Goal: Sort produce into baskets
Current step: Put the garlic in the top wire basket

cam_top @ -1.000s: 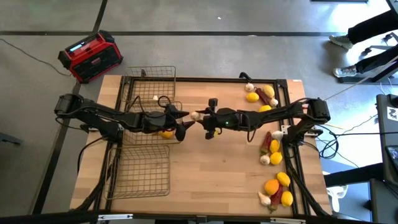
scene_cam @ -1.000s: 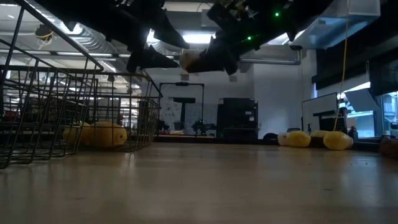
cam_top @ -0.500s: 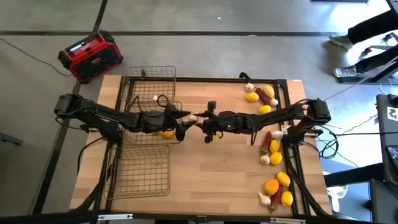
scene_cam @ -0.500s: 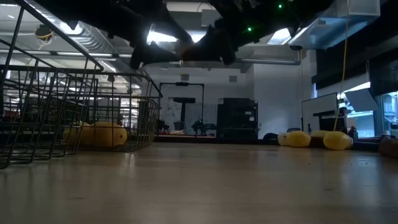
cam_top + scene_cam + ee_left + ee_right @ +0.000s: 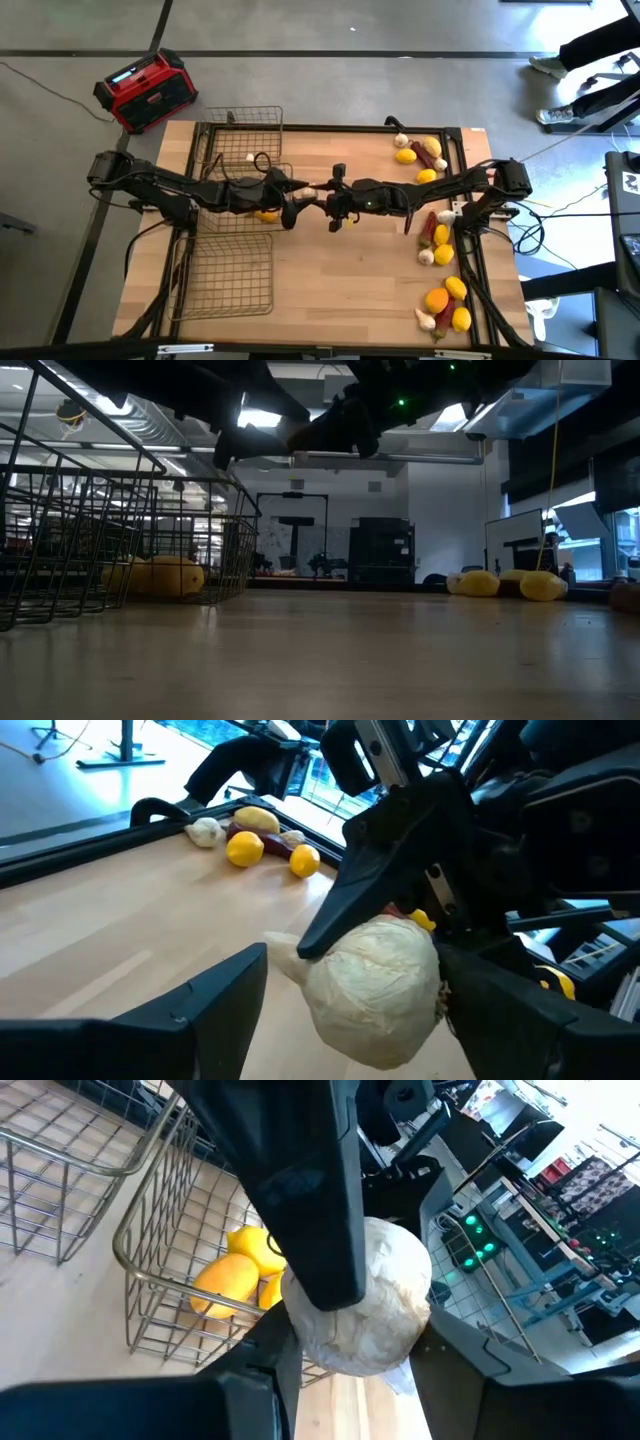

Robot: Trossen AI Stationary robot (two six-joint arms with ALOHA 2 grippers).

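1. From my overhead feed, the whitish garlic bulb [image 5: 310, 189] is mostly hidden between the two dark grippers at frame centre; I only catch a pale sliver.
2. The yellow lemons [image 5: 266, 214] in the middle wire mesh basket [image 5: 215, 175] sit largely under the left gripper [image 5: 292, 190], so I can't count them.
3. In the table-level feed, both arms are dark silhouettes cut off by the top edge; I can't make out the fingers there.
4. The left wrist camera shows the garlic bulb [image 5: 372, 988] just above the bottom edge.
5. At the overhead frame's right edge, a person's dark legs and pale shoes [image 5: 560, 115] are cropped.
6. The small produce pile [image 5: 444, 303] at lower right is too tiny to sort item by item.
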